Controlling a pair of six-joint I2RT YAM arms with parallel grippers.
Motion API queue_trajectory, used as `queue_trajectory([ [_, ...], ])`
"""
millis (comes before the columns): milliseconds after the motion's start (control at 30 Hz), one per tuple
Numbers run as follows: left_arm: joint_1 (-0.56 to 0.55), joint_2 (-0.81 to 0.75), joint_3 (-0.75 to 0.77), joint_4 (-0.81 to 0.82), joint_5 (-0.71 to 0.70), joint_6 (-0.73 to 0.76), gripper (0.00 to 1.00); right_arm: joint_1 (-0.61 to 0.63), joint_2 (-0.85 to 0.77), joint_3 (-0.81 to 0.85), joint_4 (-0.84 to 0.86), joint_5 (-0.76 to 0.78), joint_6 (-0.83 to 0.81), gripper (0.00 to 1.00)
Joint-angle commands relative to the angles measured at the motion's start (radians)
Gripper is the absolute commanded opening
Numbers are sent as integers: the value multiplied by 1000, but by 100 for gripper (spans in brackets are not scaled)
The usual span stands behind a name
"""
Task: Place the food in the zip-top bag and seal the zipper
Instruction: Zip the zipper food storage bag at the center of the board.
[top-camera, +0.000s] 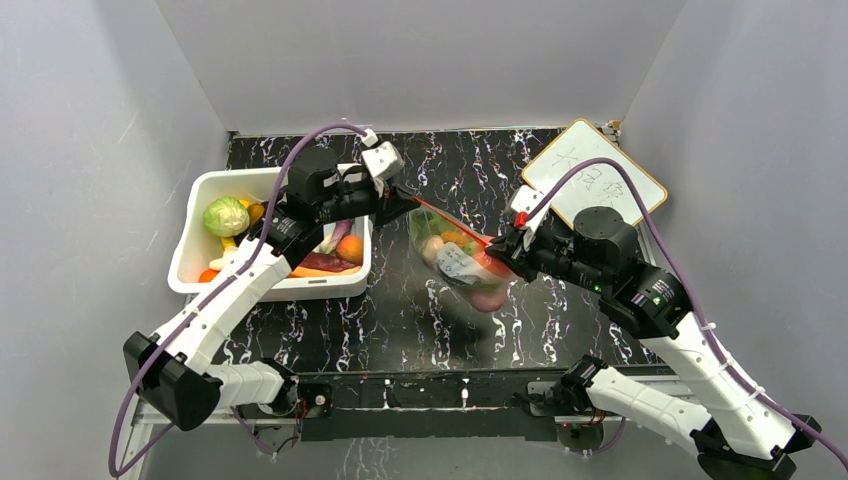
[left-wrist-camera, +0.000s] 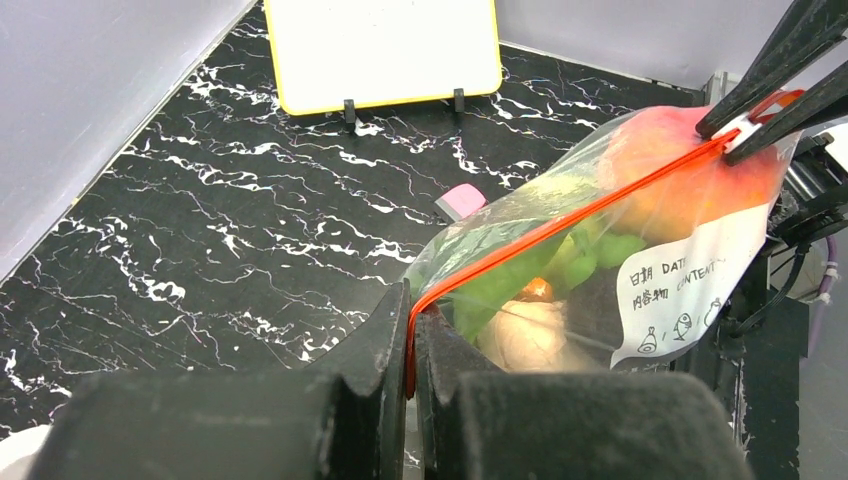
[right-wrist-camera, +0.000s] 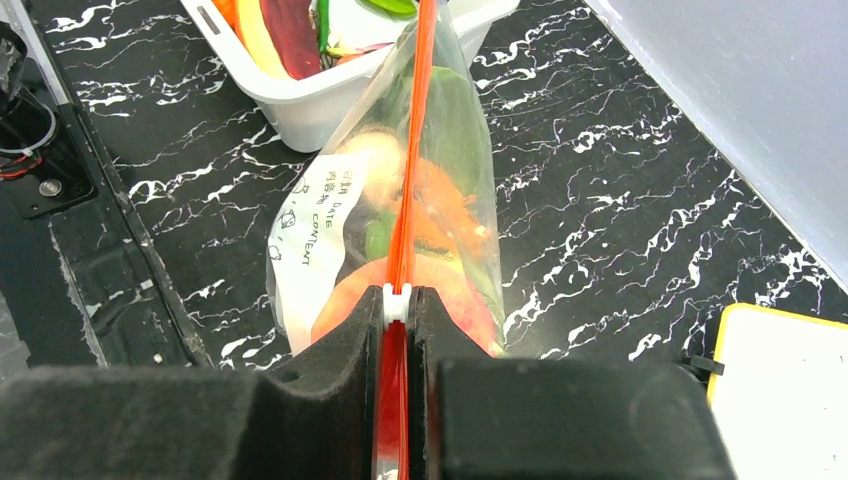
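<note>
Zipper (right-wrist-camera: 412, 160) taut between left gripper (left-wrist-camera: 410, 315) and right gripper (right-wrist-camera: 398, 300)

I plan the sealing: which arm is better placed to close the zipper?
Probably right: the right jaws grip the zipper at its white slider; the left jaws only clamp the far end, anchoring it.

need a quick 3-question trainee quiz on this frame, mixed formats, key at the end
1. True or false: the zipper runs taut between the left gripper and the right gripper.
2. The zipper's white slider sits at: A) the left gripper, B) the right gripper, C) the middle of the strip.
3. Some food is not yet in the zip-top bag. What holds it?
Key: 1 true; 2 B; 3 the white bin.
</note>
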Motion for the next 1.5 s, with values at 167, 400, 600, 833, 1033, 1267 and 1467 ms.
queue_trajectory([
  [167,97,-2,35,91,-89,0,0,-7,-54,31,-106,19,22,0],
  [400,100,-17,-29,91,361,65,32,-6,13,12,30,-78,11,0],
  [600,99,-17,-58,63,618,125,67,-6,112,48,96,-150,-57,0],
  [833,92,68,21,-143,689,283,67,-6,203,93,156,-242,-97,0],
  [1033,69,127,37,-259,693,367,60,-7,249,110,200,-289,-98,0],
  [1267,56,169,29,-228,658,352,6,-6,279,103,227,-311,-89,0],
  [1467,58,91,-5,-274,507,423,0,-6,205,77,48,-151,-99,0],
])
